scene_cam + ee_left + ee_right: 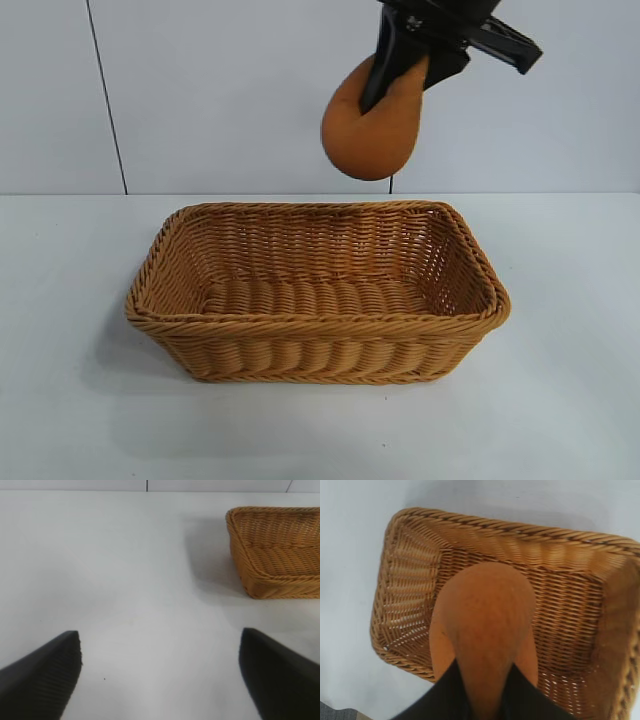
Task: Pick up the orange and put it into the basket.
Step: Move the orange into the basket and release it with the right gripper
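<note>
The orange [372, 125], a soft brownish-orange lump, hangs high in the air, pinched at its narrow end by my right gripper [398, 78], which is shut on it. It hangs above the far rim of the wicker basket [315, 322], which stands empty on the white table. In the right wrist view the orange [482, 625] bulges out between the black fingers [447, 692] with the basket [410, 630] below it. My left gripper [160, 672] is open and empty, high over the bare table, with the basket's corner [270, 575] off to one side.
The white table [70, 400] surrounds the basket on all sides. A pale wall with a dark vertical seam [105, 95] stands behind it.
</note>
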Controlling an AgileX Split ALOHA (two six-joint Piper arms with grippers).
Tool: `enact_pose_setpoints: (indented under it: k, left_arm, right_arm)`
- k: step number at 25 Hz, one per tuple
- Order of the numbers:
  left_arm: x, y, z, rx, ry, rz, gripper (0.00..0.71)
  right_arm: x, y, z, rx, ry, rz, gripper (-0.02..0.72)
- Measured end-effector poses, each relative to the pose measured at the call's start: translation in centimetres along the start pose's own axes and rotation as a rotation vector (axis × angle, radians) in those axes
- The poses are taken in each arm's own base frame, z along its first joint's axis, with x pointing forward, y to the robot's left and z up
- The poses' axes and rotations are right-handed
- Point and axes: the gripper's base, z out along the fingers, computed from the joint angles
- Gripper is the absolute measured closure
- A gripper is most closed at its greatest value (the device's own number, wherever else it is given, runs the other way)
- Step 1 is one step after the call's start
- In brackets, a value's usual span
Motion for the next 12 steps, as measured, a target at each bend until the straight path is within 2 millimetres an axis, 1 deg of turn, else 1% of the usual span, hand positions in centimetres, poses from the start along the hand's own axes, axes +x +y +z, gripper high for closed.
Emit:
enact_pose_setpoints:
  k: [2, 5, 9, 12]
  left_arm:
    - [0.0, 0.0, 0.0, 0.0, 0.0, 0.0, 0.098]
    - [0.0, 0.0, 0.0, 0.0, 0.0, 0.0, 0.098]
    - [0.0, 0.0, 0.0, 0.0, 0.0, 0.0, 0.098]
    - [0.0, 0.0, 0.0, -0.005, 0.0, 0.003, 0.098]
  right_arm:
    - [0.1, 0.5, 0.9, 0.005, 0.0, -0.015, 0.669]
    - [0.1, 0.2, 3.1, 0.019, 0.036, -0.009, 0.669]
    - [0.6, -1.2, 7.6, 0.056, 0.127, 0.007, 0.669]
    - [1.4, -2.3, 11.2, 0.078, 0.21, 0.026, 0.669]
